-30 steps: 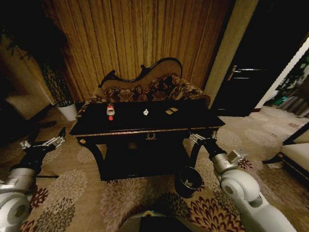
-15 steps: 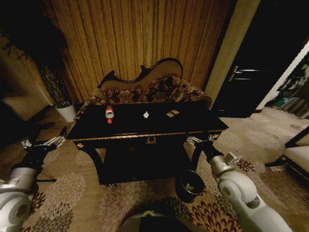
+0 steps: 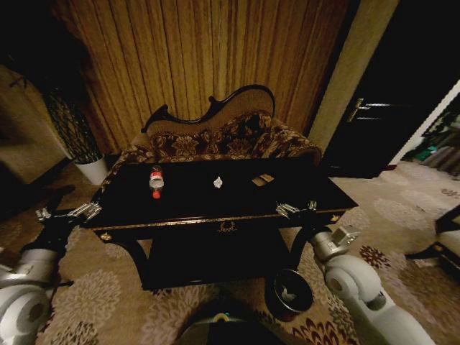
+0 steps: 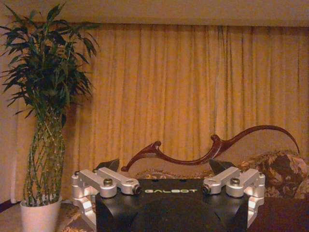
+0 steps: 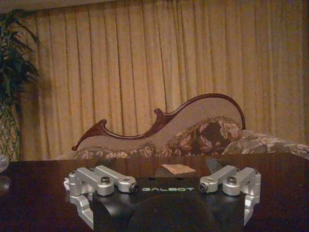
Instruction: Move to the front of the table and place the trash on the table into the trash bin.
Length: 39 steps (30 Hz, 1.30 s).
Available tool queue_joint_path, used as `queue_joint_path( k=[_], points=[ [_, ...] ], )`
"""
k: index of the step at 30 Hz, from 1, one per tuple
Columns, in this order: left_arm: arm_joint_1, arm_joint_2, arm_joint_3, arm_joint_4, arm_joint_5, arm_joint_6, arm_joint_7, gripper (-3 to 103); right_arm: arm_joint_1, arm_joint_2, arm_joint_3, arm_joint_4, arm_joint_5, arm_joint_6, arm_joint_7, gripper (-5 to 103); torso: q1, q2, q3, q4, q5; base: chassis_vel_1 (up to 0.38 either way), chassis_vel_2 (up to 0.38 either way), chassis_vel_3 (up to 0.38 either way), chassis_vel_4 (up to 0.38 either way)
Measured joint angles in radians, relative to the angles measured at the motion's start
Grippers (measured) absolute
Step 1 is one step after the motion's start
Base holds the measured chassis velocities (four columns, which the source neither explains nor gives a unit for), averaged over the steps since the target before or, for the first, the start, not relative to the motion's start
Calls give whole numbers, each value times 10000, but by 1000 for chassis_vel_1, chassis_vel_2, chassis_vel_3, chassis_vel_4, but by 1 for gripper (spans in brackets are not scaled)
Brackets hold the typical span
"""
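Head view is showing both grippers, left (image 3: 86,210) and right (image 3: 293,209), hanging open-jawed at the glossy black gold-trimmed bench (image 3: 215,208), whose centre carries the small litter (image 3: 156,181); driving closer risks striking its edge or the round dark bin (image 3: 289,294) at lower right.

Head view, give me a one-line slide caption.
Both open tools, left tool and right tool, flank the table; trash bin sits below.

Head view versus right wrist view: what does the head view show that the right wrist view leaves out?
The head view alone shows the whole bottle, the whole crumpled paper, the trash bin on the carpet by the table's right leg, and the left gripper off the table's left end. The right wrist view alone shows the curtain's upper part. Both show the table, the tan scrap, the sofa and the open right gripper.
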Motion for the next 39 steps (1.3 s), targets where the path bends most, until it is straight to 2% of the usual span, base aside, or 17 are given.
queue_joint_path(
  k=[5,7,10,11,17,20,23,25,28,39],
  points=[
    [21,-9,-29,-60,-12,-7,0,100,92,-355,-139,-4,335,-330,324,100,-11,5,-5,0,1,-1,2,10,-1],
    [51,-25,-80,-80,-23,-12,1,100,355,-729,-206,-13,814,-734,795,100,-11,5,-5,-1,2,0,0,0,0],
    [55,-36,-89,-80,-24,-16,4,100,594,-953,-253,-135,1090,-861,987,100,-10,5,-4,0,2,0,0,0,0],
    [44,-50,-89,-71,-21,-19,5,100,894,-1177,-309,-320,1466,-1022,1118,100,-7,3,-2,0,1,0,0,0,0],
    [38,-96,-51,-164,10,-20,12,100,1690,-1648,-568,-1060,2087,-1288,1120,100,-6,3,-2,-1,0,0,0,0,0],
    [84,-137,-75,-267,64,-20,13,100,2557,-2126,-1013,-1849,2592,-1476,787,100,-7,3,-3,-2,2,0,0,0,0],
    [109,-163,-79,-291,108,-18,13,100,2936,-2263,-1300,-2140,2675,-1502,722,100,-6,3,-3,-1,3,0,0,0,0],
    [174,-209,-58,-346,185,7,13,100,3721,-2382,-1959,-2732,2747,-1533,683,100,-7,3,-2,0,1,0,0,0,0],
    [223,-212,-51,-385,215,27,13,100,4236,-2380,-2378,-3032,2724,-1540,683,100,-7,2,-2,0,1,0,0,0,0],
    [348,-245,48,-550,344,206,-44,100,6163,-2109,-3787,-4097,1979,-1566,688,100,-6,2,-2,-1,0,0,0,0,0]
  ],
)
